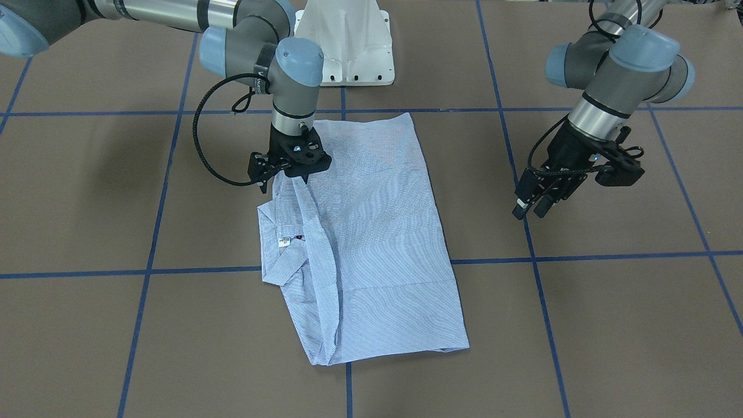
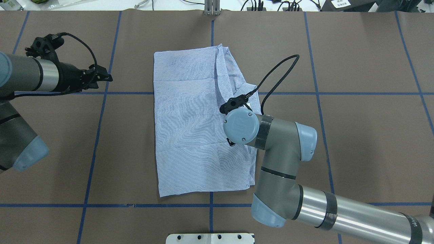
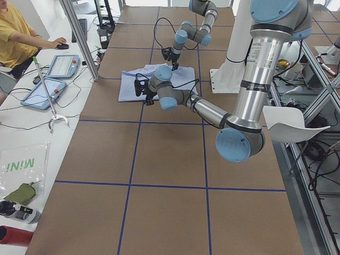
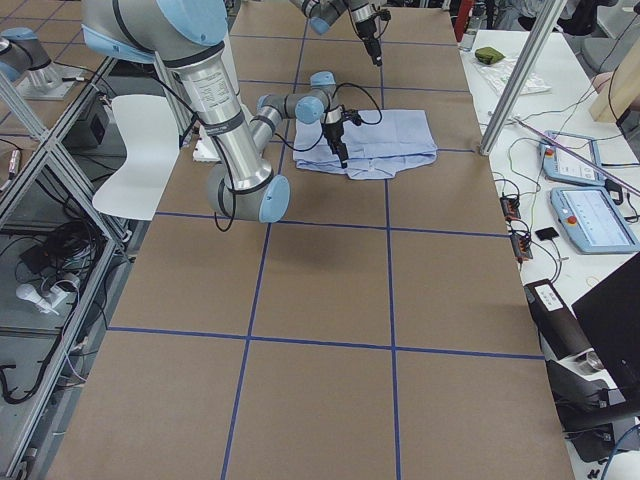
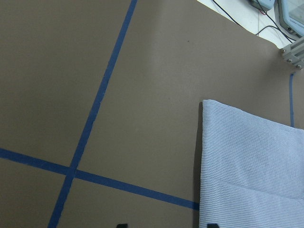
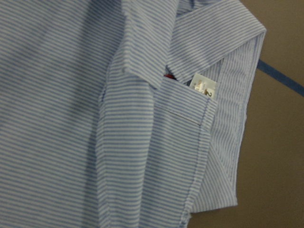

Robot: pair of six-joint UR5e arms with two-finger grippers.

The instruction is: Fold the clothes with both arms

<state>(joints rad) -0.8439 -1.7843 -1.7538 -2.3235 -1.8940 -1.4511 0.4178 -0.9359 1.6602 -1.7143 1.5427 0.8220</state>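
Note:
The light blue striped shirt (image 1: 371, 232) lies folded into a long rectangle in the middle of the table (image 2: 356, 135). Its collar (image 1: 278, 273) and white label (image 6: 205, 86) are on the robot's right side. My right gripper (image 1: 305, 177) is down on that edge of the shirt, near the collar. Its fingers are open over a raised fold. In the overhead view the wrist (image 2: 241, 126) hides the fingers. My left gripper (image 1: 531, 210) is open and empty. It hovers off the shirt's other side (image 2: 107, 77). Its fingertips (image 5: 121, 225) show apart in the left wrist view, beside the shirt's corner (image 5: 251, 166).
The white pedestal base (image 1: 348, 46) stands at the table's near edge, behind the shirt. Blue tape lines (image 2: 101, 135) grid the brown surface. Beyond the far edge are an aluminium post (image 3: 79, 37), tablets (image 3: 53, 69) and a person in yellow (image 3: 13, 32).

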